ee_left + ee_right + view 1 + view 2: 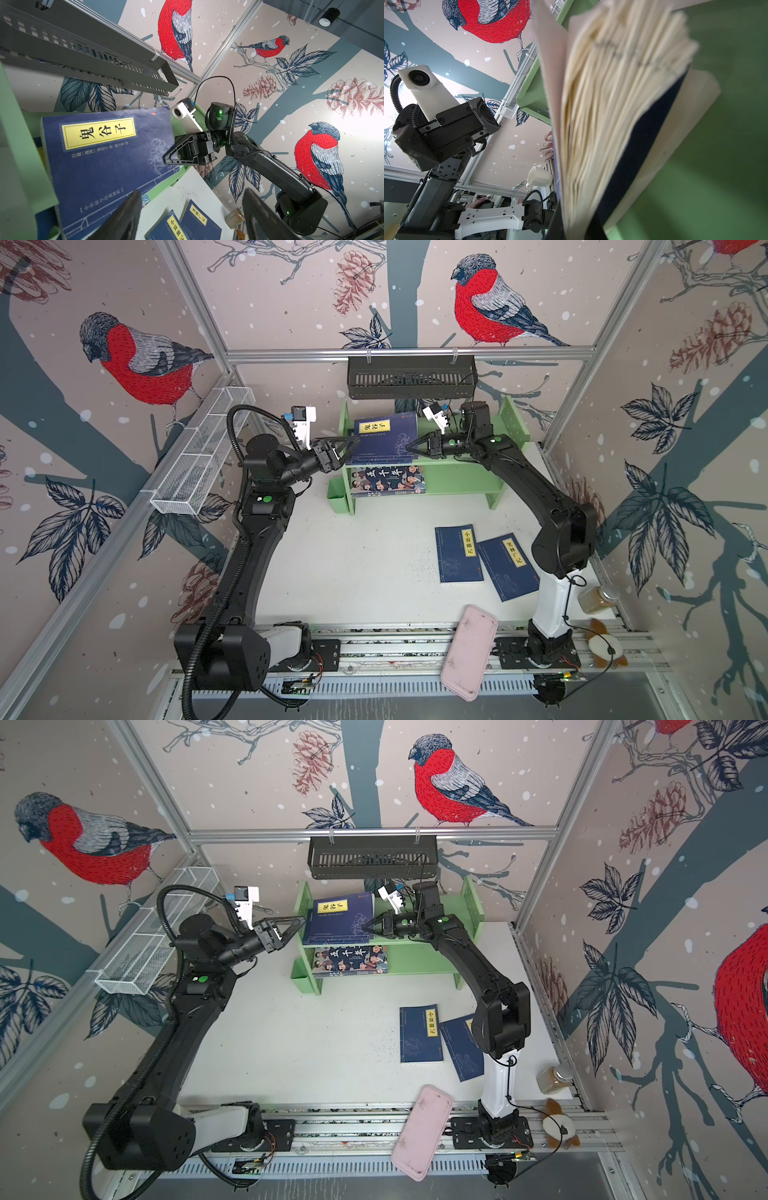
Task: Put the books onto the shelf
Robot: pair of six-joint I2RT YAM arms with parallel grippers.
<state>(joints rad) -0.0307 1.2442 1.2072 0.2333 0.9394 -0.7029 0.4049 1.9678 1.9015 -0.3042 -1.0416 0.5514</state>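
Note:
The light green shelf point(465, 472) point(419, 957) stands at the back. On its upper tier a navy book with a yellow label point(384, 437) point(104, 162) lies atop another. My right gripper point(409, 448) is shut on the top book's right edge; its fanned pages point(612, 104) fill the right wrist view. My left gripper point(351, 443) point(191, 216) is open at the book's left edge, holding nothing. The cartoon-cover book point(386, 481) lies on the lower tier. Two navy books point(457, 556) point(509, 568) lie flat on the white table at the right.
A black slotted basket point(411, 377) hangs just above the shelf. A white wire-mesh basket point(203, 452) runs along the left wall. A pink flat case point(469, 651) lies over the front rail. A jar point(598, 599) and a plush toy point(604, 645) sit at the front right.

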